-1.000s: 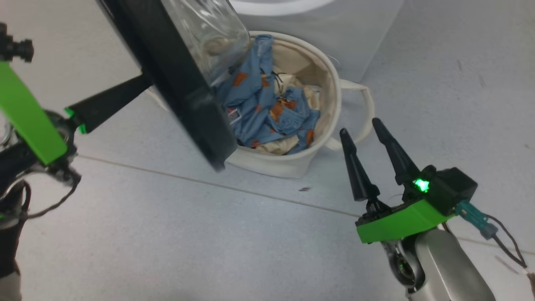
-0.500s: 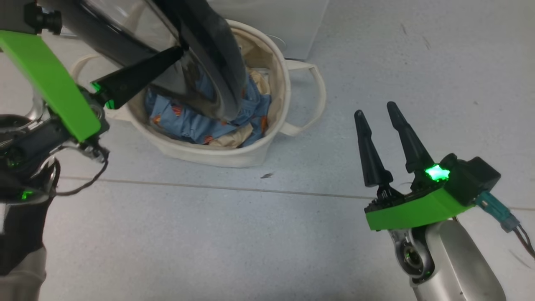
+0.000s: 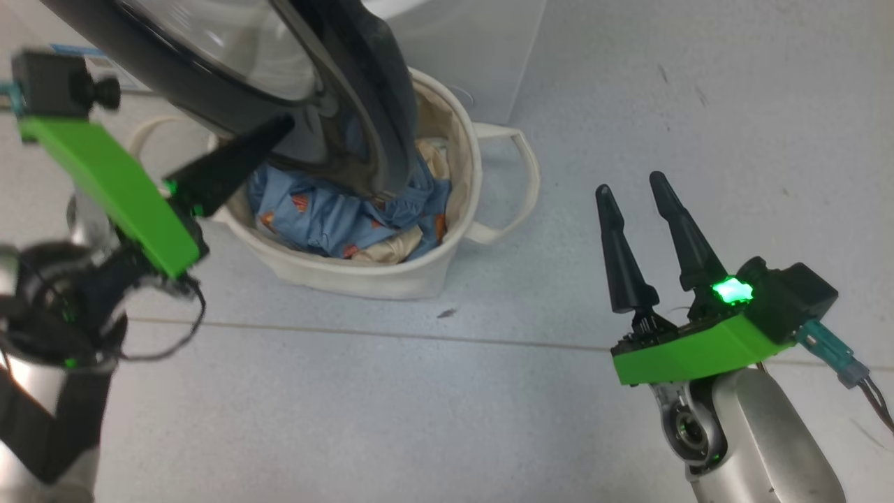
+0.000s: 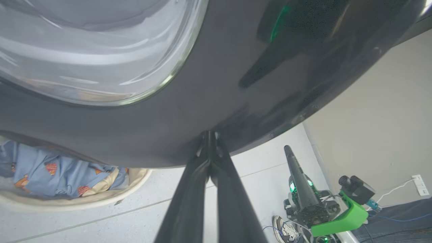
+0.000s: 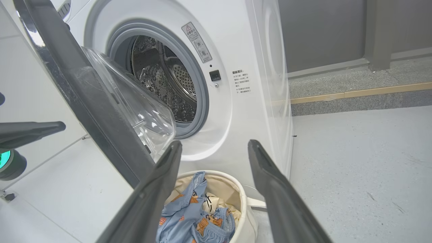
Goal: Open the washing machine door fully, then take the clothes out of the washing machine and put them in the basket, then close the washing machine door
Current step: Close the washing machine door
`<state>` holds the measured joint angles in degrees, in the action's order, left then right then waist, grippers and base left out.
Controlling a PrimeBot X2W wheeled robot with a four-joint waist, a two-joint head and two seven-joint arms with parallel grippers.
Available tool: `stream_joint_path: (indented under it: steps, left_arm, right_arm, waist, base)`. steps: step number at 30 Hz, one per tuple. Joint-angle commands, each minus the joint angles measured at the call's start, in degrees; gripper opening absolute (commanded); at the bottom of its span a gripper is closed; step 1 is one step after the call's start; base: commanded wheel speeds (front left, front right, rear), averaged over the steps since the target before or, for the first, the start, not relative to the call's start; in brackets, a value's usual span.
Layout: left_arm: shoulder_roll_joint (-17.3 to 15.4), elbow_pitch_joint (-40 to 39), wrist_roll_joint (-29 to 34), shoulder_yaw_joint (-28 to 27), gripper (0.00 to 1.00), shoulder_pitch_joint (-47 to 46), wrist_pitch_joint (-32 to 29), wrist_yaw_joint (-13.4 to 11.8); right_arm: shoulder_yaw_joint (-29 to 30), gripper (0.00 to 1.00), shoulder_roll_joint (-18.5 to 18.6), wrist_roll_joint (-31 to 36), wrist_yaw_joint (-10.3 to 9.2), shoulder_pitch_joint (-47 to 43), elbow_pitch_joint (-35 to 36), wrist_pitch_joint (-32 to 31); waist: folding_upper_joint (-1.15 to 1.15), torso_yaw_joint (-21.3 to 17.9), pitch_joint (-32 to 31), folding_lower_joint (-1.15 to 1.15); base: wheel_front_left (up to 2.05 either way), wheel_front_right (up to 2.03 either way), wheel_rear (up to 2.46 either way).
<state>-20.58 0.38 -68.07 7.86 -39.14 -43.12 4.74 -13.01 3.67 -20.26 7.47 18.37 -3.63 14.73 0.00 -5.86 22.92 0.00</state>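
Note:
The washing machine door (image 3: 349,105), a glossy black ring around a clear glass bowl (image 5: 141,111), stands part-way open over the basket (image 3: 391,279). My left gripper (image 3: 283,126) is shut, and its fingertips (image 4: 209,135) press on the ring's outer face. The clothes (image 3: 328,216), light blue with orange prints plus some cream fabric, lie in the cream basket on the floor in front of the washing machine (image 5: 236,40). What shows of its steel drum (image 5: 168,84) is bare. My right gripper (image 3: 630,183) hovers open and empty to the right of the basket.
The basket's loop handle (image 3: 524,175) sticks out toward my right gripper. Grey floor (image 3: 419,405) stretches in front of the basket and to its right. A raised kerb (image 5: 354,98) runs beyond the machine. A wall socket (image 4: 420,185) and a cable sit low on the wall.
The head camera has shifted. The door has swung round from edge-on to lie over the basket, my shut left fingers staying against it. My right gripper stays open.

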Motion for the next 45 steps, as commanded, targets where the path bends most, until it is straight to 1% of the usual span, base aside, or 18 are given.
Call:
stream_joint_path:
  steps: [1, 3, 5, 11, 15, 19, 20, 22, 24, 26, 28, 29, 30, 31, 32, 36, 38, 45]
  left_arm:
    - [-2.7, -2.2, 1.2, -2.3, 0.0, 0.2, 1.8, 0.8]
    - [-2.9, -2.8, 3.7, -2.2, 0.0, 2.4, 5.5, 1.6]
    - [-3.3, -3.4, 7.7, -1.8, 0.0, 4.6, 10.2, 2.1]
    - [-4.5, -3.5, 22.6, 1.7, 0.0, 11.5, 26.3, 2.6]
    - [-5.0, -1.5, 33.0, 4.2, 0.0, 16.5, 36.9, 2.3]
    - [-4.0, 1.0, 39.4, 5.4, 0.0, 21.0, 45.5, -0.2]
    - [-4.0, 1.0, 39.4, 5.4, 0.0, 21.0, 45.5, -0.2]
    - [-3.9, 2.3, 42.7, 5.6, 0.0, 22.8, 49.1, -2.3]
    - [-4.6, 3.5, 48.0, 6.5, 0.0, 24.0, 52.7, -5.3]
    - [-3.3, 4.7, 49.9, 6.8, 0.0, 25.3, 54.8, -7.9]
    - [-2.3, 5.5, 51.3, 6.8, 0.0, 26.3, 56.3, -9.8]
    - [-1.9, 6.0, 52.1, 6.8, 0.03, 26.8, 56.8, -10.7]
    - [-1.5, 6.6, 52.7, 6.8, 0.42, 27.2, 57.2, -11.5]
    - [-1.1, 7.5, 53.5, 7.2, 0.73, 27.7, 57.4, -12.1]
    - [-0.8, 8.3, 54.4, 7.7, 0.99, 28.0, 57.6, -12.5]
    - [1.5, 11.9, 55.5, 8.6, 1.0, 28.5, 58.0, -13.7]
    - [2.8, 12.5, 55.5, 8.3, 1.0, 28.2, 58.1, -14.0]
    - [5.5, 11.7, 56.0, 6.1, 1.0, 28.0, 58.1, -13.1]
  right_arm:
    - [-0.9, 1.0, -0.8, 0.0, 0.02, -0.7, 1.7, 0.3]
    - [-0.5, 1.0, -0.8, 0.5, 0.02, -1.1, 1.4, 0.3]
    - [-0.4, 1.0, -0.8, 1.0, 0.02, -1.7, 1.0, 0.3]
    - [-0.5, 1.0, -0.8, 2.1, 0.02, -3.5, 0.2, 0.3]
    - [-1.5, 1.0, -0.8, 2.1, 0.02, -4.9, -0.4, 0.3]
    - [-2.1, 1.0, -0.8, 2.2, 0.02, -6.5, -0.5, 0.3]
    - [-2.1, 1.0, -0.8, 2.2, 0.02, -6.5, -0.5, 0.3]
    - [-2.1, 1.0, -0.8, 2.2, 0.02, -7.3, -0.5, 0.3]
    - [-2.3, 1.0, -0.8, 2.1, 0.02, -8.0, -0.5, 0.3]
    - [-2.7, 1.0, -0.8, 1.9, 0.02, -8.5, -0.8, 0.3]
    - [-2.9, 1.0, -0.8, 1.6, 0.02, -8.9, -0.9, 0.3]
    - [-3.0, 1.0, -0.8, 1.4, 0.02, -9.1, -0.9, 0.3]
    - [-3.1, 1.0, -0.8, 1.3, 0.02, -9.2, -0.9, 0.3]
    - [-3.1, 1.0, -0.8, 1.3, 0.02, -9.3, -1.0, 0.3]
    - [-3.2, 1.0, -0.8, 1.4, 0.02, -9.5, -1.1, 0.3]
    - [-3.7, 1.0, -0.8, 2.1, 0.02, -9.6, -1.5, 0.3]
    - [-3.7, 1.0, -0.8, 2.1, 0.02, -9.5, -1.3, 0.3]
    - [-3.4, 1.0, -0.8, 2.3, 0.02, -8.9, -0.4, 0.3]
  waist:
    - [0.0, 1.3, -1.8, 0.0]
    - [0.0, 2.6, -3.2, 0.0]
    - [0.0, 4.1, -4.7, 0.0]
    - [0.0, 8.9, -9.1, 0.0]
    - [0.0, 11.0, -11.9, 0.0]
    - [0.0, 12.0, -14.1, 0.0]
    - [0.0, 12.0, -14.1, 0.0]
    - [0.0, 12.3, -14.8, 0.0]
    - [0.0, 12.5, -15.3, 0.0]
    - [0.0, 12.5, -15.8, 0.0]
    - [0.0, 12.5, -16.1, 0.0]
    - [0.0, 12.4, -16.2, 0.0]
    - [0.0, 12.4, -16.3, 0.0]
    - [0.0, 12.4, -16.4, 0.0]
    - [0.0, 12.3, -16.5, 0.0]
    - [0.0, 12.0, -16.1, 0.0]
    - [0.0, 12.0, -15.7, 0.0]
    - [0.0, 12.0, -14.5, 0.0]
  base:
    - [0.0, 0.0, 0.0]
    - [0.0, 0.0, 0.0]
    - [0.0, 0.0, 0.0]
    - [0.0, 0.0, 0.0]
    - [0.0, 0.0, 0.0]
    - [0.0, 0.0, 0.0]
    - [0.0, 0.0, 0.0]
    - [0.0, 0.0, 0.0]
    - [0.0, 0.0, 0.0]
    - [0.0, 0.0, 0.0]
    - [0.0, 0.0, 0.0]
    - [0.0, 0.0, 0.0]
    - [0.0, 0.0, 0.0]
    - [0.0, 0.0, 0.0]
    - [0.0, 0.0, 0.0]
    - [0.0, 0.0, 0.0]
    - [0.0, 0.0, 0.0]
    - [0.0, 0.0, 0.0]
